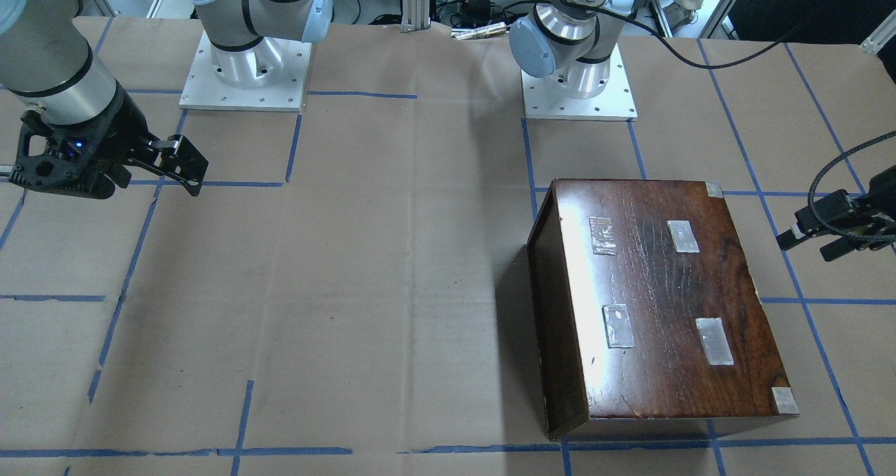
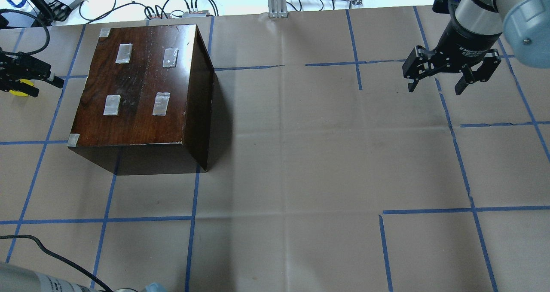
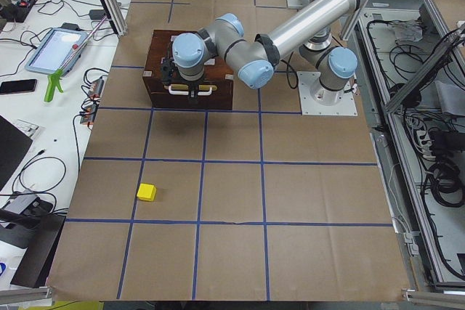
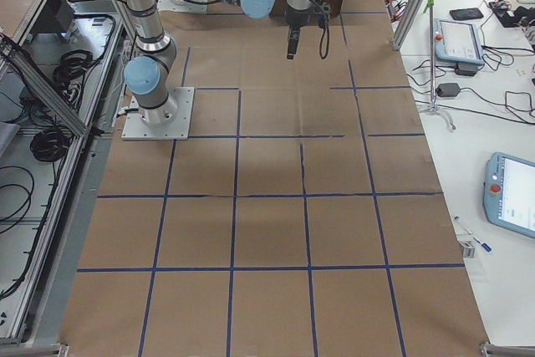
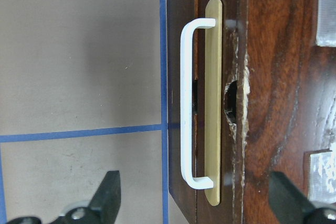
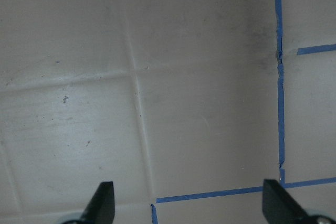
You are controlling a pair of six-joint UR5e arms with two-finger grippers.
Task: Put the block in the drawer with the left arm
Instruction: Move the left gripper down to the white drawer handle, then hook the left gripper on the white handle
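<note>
The yellow block (image 3: 147, 192) lies on the paper-covered table well out from the box front; in the overhead view a sliver of the block (image 2: 18, 91) shows behind my left gripper. The dark-brown box (image 2: 137, 81) has its drawer (image 3: 190, 98) shut. The drawer's white handle (image 5: 186, 103) on a brass plate fills the left wrist view. My left gripper (image 5: 194, 178) is open and empty, hovering above that handle, and shows at the overhead view's left edge (image 2: 48, 89). My right gripper (image 2: 435, 89) is open and empty, far from the box.
The table is brown paper marked with blue tape lines (image 2: 193, 223). Both arm bases (image 1: 579, 84) stand on white plates at the robot's side. Cables and a tablet (image 3: 62, 45) lie beyond the table's far edge, and a vertical metal post (image 2: 275, 0) stands there.
</note>
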